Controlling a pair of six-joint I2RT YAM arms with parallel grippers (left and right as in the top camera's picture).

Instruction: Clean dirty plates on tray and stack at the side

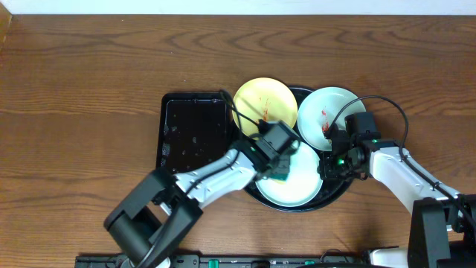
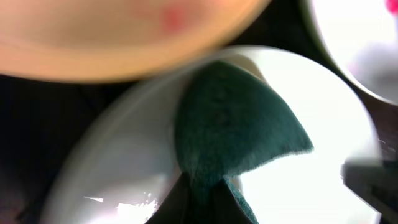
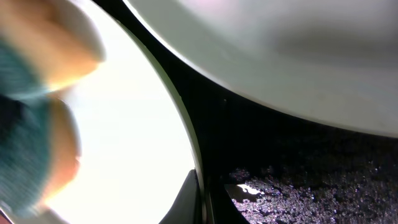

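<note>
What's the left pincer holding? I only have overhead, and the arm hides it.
Observer: A dark green sponge, pinched in the left pincer and pressed on the front plate.
Operator: Right pincer doing anything?
Observer: The right pincer is shut on that front plate's rim, going by the right wrist view.
Operator: Tray dry?
Observer: No. The tray shows glistening wet specks beside the plate.

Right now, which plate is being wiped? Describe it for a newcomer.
Find the round black tray right of the table's middle, beside a rectangular black tray. Of its three plates, take the pale mint plate nearest the robot, under the left gripper and its green sponge. Unlike the yellow plate and the other mint plate behind it, it shows no sauce smear.
</note>
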